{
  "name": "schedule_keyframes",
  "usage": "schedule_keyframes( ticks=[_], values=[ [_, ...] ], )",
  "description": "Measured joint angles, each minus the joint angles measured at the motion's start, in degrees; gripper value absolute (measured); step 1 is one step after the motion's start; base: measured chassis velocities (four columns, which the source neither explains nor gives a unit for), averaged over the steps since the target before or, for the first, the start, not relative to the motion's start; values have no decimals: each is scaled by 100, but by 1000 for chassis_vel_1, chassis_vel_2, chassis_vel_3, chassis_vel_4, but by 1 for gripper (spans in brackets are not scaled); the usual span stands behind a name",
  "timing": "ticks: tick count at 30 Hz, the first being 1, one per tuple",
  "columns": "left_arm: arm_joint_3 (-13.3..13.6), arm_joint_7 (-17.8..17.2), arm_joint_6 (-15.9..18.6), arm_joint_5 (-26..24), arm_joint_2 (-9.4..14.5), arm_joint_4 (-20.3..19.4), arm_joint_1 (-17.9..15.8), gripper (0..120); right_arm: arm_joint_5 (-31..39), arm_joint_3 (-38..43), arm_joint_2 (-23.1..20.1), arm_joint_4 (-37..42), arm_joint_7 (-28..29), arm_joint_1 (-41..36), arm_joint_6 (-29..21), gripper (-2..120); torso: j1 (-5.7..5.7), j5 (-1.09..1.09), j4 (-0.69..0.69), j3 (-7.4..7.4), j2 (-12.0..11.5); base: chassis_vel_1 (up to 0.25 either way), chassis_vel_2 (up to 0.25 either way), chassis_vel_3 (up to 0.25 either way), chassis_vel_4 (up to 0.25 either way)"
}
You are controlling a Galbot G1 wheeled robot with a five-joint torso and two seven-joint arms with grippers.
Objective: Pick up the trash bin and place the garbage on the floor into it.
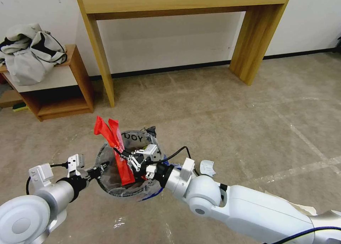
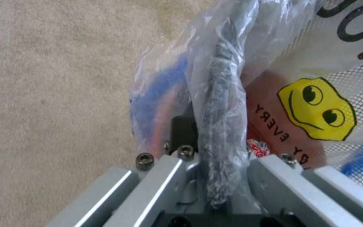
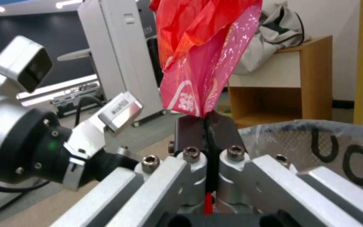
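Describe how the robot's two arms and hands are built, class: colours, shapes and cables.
Both arms have glossy white rounded shells and silver cylindrical wrists with black collars. Each wrist carries a small white boxy camera fed by a black cable. The left hand and right hand are black linkages with bolted silver bars and dark flat fingertips. A green light glows on the left wrist.

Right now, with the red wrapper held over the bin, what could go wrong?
1. The right gripper pinches the long red wrapper near its middle; much of it stands above the trash bin, so it may flop over the rim when released.
2. The left gripper holds the bin only by its bag-covered rim; the plastic could slip.
3. White litter lies beside the right arm, which might sweep it.
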Motion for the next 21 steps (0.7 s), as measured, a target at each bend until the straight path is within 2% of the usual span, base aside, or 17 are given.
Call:
schedule_keyframes(
  ticks=[7,9,10,12,13,15,18,20,21],
  values=[
    [1,0,-2,-5,-12,-3,-2,1,-106,-4,-1,-98,0,3,35,1,0,0,0,0,0,0,0,0,0],
    [6,0,-3,-7,-17,-3,-7,1,-160,-4,-4,-130,-1,5,46,11,0,0,0,0,0,0,0,0,0],
    [6,0,-3,-7,-17,-3,-7,1,-160,-4,-4,-130,-1,5,46,11,0,0,0,0,0,0,0,0,0],
    [7,2,-5,-7,-16,-1,-16,1,-206,0,-7,-157,-6,5,61,23,0,0,0,0,0,0,0,0,0],
    [7,2,-5,-7,-16,-1,-16,1,-206,0,-7,-157,-6,5,61,23,0,0,0,0,0,0,0,0,0],
    [7,3,-7,-9,-13,11,-25,1,-221,14,-20,-159,-10,3,67,35,0,0,0,0,0,0,0,0,0],
    [7,4,-8,-9,-12,16,-28,1,-225,19,-24,-159,-12,3,72,38,0,0,0,0,0,0,0,0,0],
    [7,5,-8,-10,-11,35,-33,1,-227,46,-42,-157,-23,3,76,52,0,0,0,0,0,0,0,0,0],
    [7,5,-8,-10,-11,35,-33,1,-227,46,-42,-157,-23,3,76,52,0,0,0,0,0,0,0,0,0]
  ],
)
